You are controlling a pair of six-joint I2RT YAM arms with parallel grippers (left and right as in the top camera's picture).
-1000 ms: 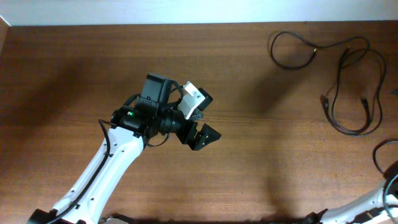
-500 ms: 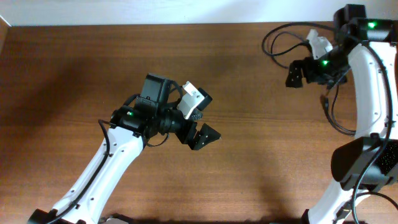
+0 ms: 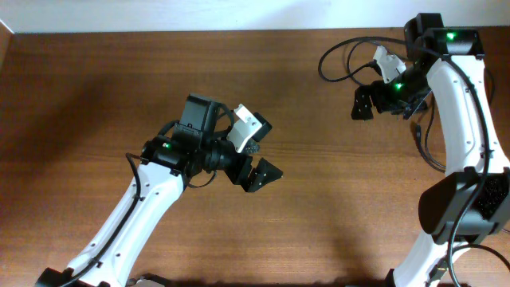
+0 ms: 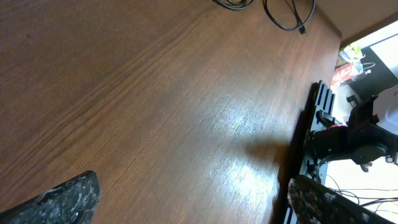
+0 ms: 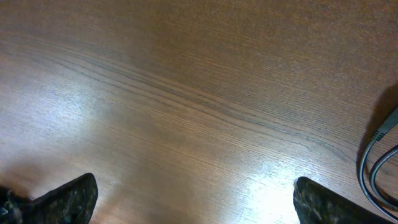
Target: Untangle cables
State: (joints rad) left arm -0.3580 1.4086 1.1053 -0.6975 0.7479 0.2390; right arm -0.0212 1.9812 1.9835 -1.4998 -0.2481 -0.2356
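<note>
The right claw [image 3: 371,81] is spread wide and empty, poised well above bare table [image 5: 186,93], likely lining up a strand. The cables [image 5: 363,163] lie just beside one finger, outside the gap. The left claw [image 3: 256,151] is gaping too, empty, parked mid-table, well apart from them.

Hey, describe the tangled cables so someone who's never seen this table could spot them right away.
On the wooden table, go to the far right corner, where the open right gripper hovers. The cables lie there in loose loops, about as thick as the robot's own black cords.
</note>
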